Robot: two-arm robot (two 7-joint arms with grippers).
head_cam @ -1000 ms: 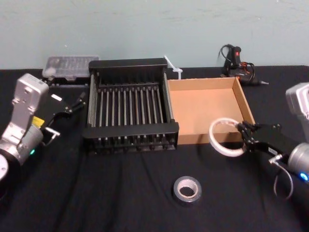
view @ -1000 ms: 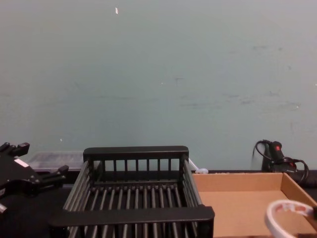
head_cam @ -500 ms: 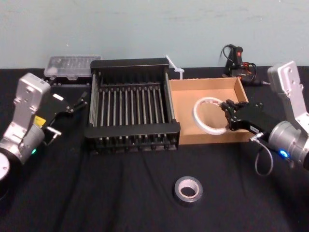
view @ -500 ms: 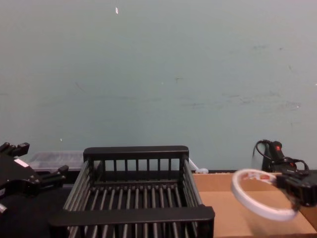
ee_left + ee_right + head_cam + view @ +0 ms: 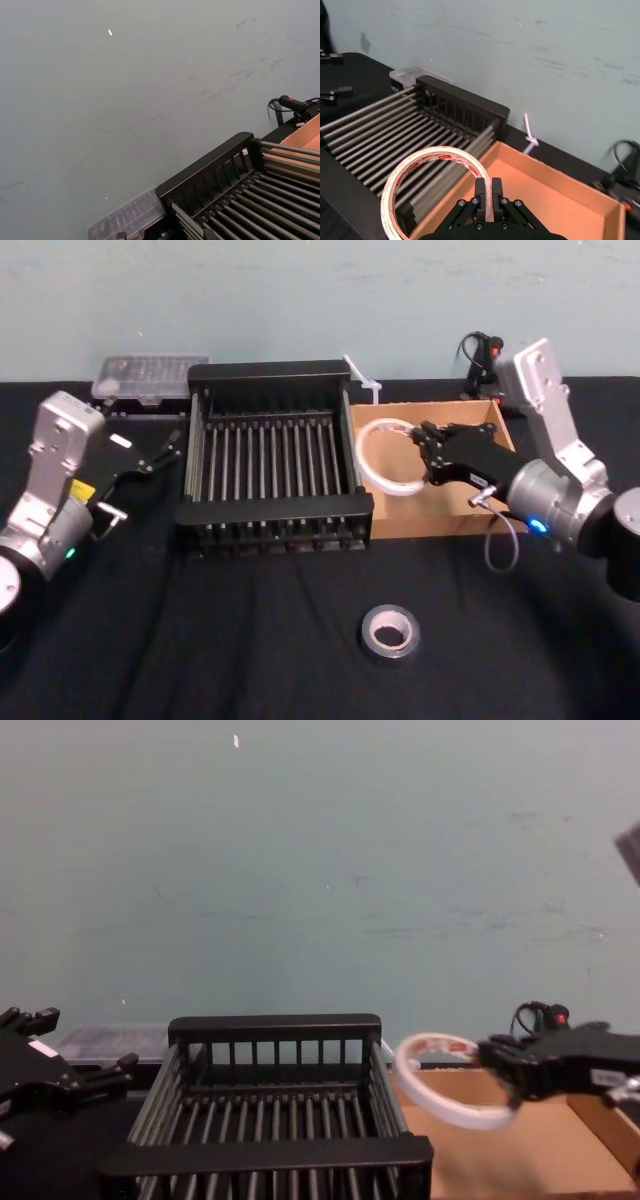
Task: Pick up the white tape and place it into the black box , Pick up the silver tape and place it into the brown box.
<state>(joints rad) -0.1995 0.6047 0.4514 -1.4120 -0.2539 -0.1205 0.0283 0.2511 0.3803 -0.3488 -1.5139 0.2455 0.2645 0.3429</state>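
My right gripper (image 5: 427,448) is shut on the rim of the white tape (image 5: 364,462), a thin ring held in the air over the left part of the brown box (image 5: 425,408), close to the black box (image 5: 270,370). The right wrist view shows the ring (image 5: 437,151) pinched between the fingers of that gripper (image 5: 486,189), above the two boxes' shared edge. From the chest, the white tape (image 5: 440,1110) hangs just right of the crate (image 5: 270,1152). The silver tape (image 5: 389,631) lies flat on the black cloth in front. My left gripper (image 5: 160,452) rests open, left of the crate.
A clear plastic case (image 5: 150,375) sits behind the crate at the back left. A black tool with cables (image 5: 488,362) lies at the back right, and a white zip tie (image 5: 360,380) between the boxes' far corners. A pale wall closes off the table's far edge.
My right gripper has carried the white tape up and to the left, from in front of the brown box to over its left part. The left arm and silver tape have not moved.
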